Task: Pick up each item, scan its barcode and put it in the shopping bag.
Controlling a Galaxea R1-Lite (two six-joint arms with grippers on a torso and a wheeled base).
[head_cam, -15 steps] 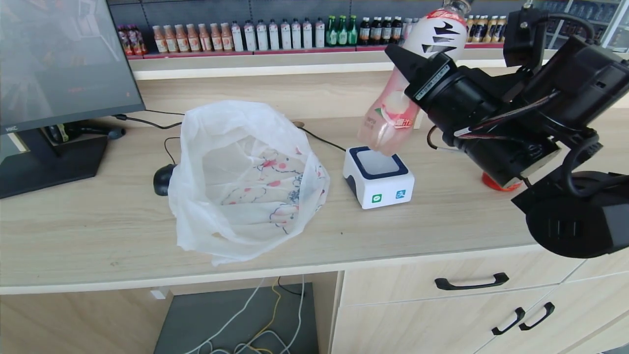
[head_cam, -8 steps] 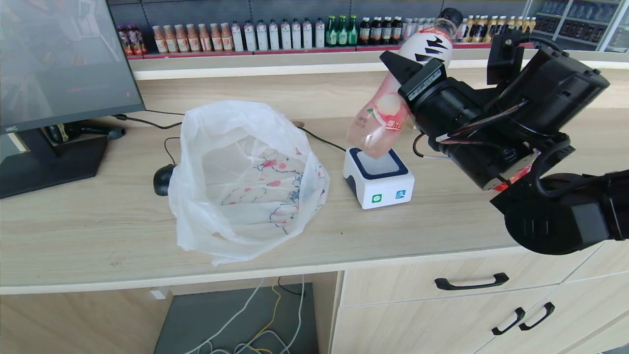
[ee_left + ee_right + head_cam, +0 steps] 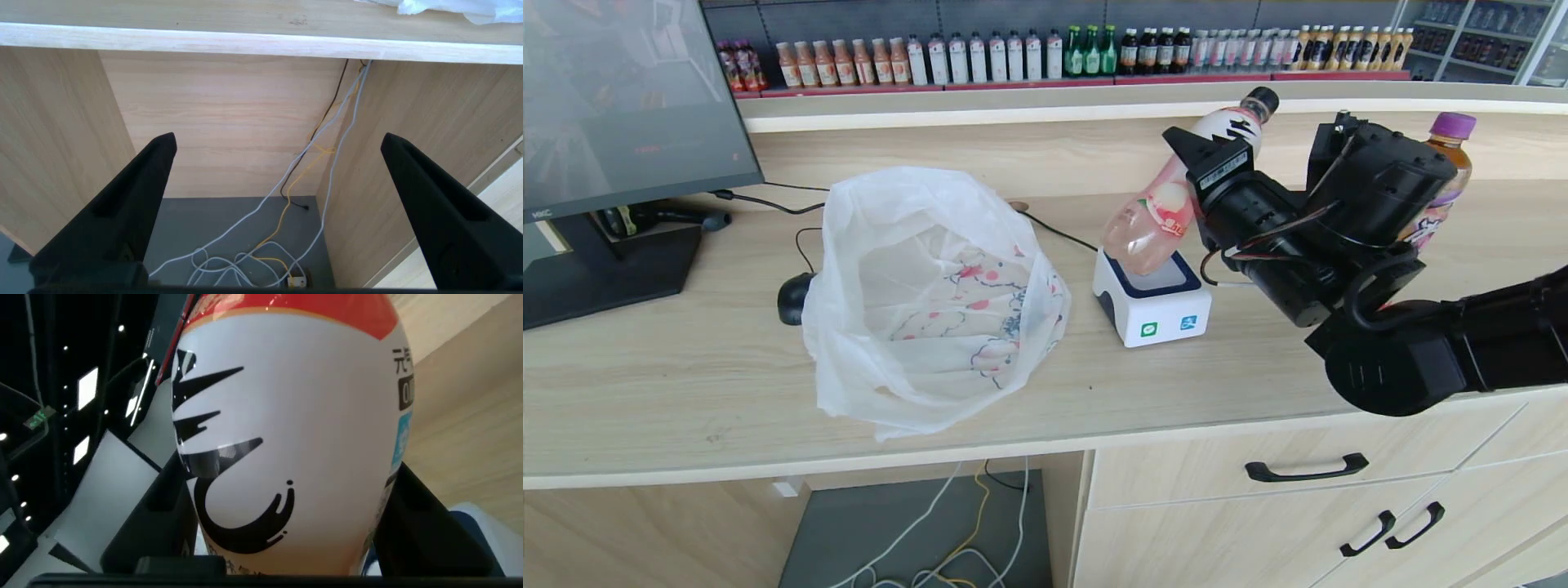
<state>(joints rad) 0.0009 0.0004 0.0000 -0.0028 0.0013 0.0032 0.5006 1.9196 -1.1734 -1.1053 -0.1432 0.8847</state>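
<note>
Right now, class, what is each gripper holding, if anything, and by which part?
The right gripper holds the pink bottle by its white-labelled upper body, below the neck. The left gripper is open and holds nothing.

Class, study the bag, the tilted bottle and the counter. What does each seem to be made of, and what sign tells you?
Bag: probably thin plastic film; translucent white, crinkled, with glossy folds.
Bottle: likely clear plastic with a glossy printed label; the pink drink shows through it.
Counter: pale wood grain, matte; whether it is solid wood or laminate cannot be told.
</note>
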